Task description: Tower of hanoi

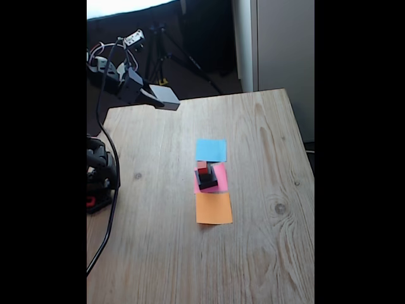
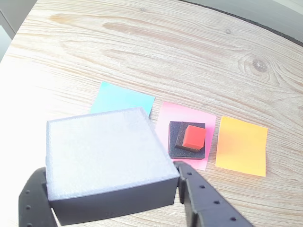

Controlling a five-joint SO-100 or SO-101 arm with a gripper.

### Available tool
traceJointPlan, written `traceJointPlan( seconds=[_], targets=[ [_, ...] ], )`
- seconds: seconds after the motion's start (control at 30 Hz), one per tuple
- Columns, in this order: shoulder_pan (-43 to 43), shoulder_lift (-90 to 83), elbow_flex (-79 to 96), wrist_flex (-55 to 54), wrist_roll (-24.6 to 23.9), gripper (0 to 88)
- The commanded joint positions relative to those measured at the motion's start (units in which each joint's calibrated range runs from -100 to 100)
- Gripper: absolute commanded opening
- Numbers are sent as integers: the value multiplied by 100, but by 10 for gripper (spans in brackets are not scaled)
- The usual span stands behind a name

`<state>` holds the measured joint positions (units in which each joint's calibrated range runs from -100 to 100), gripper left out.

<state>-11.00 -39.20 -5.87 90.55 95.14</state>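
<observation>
Grey slab (image 2: 102, 151) in gripper (image 2: 111, 198) – up off table (image 2: 142, 56)

A pale wooden table with wavy grain and dark knots (image 1: 266, 240) filled the lower and middle part of the fixed view, its far edge running across the upper third. Behind it, at upper centre, a dark floor (image 1: 196, 69) held the thin black legs of a tripod (image 1: 166, 50). A grey panel with a white edge (image 1: 278, 44) rose at upper right. Bright light (image 1: 126, 6) glared along the top left edge.
</observation>
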Motion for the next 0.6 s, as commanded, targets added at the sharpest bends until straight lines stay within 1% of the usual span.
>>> traceJointPlan(
  seconds=[0.0,0.1,0.23,0.27,0.4,0.57],
  targets=[
    [-133,-213,5,95,152,175],
    [-158,-281,705,-294,235,178],
    [-125,-425,1932,-1411,352,177],
    [-100,-440,2259,-1702,486,176],
    [-100,-379,3150,-2495,486,178],
    [-217,-243,3859,-3313,469,180]
  ],
)
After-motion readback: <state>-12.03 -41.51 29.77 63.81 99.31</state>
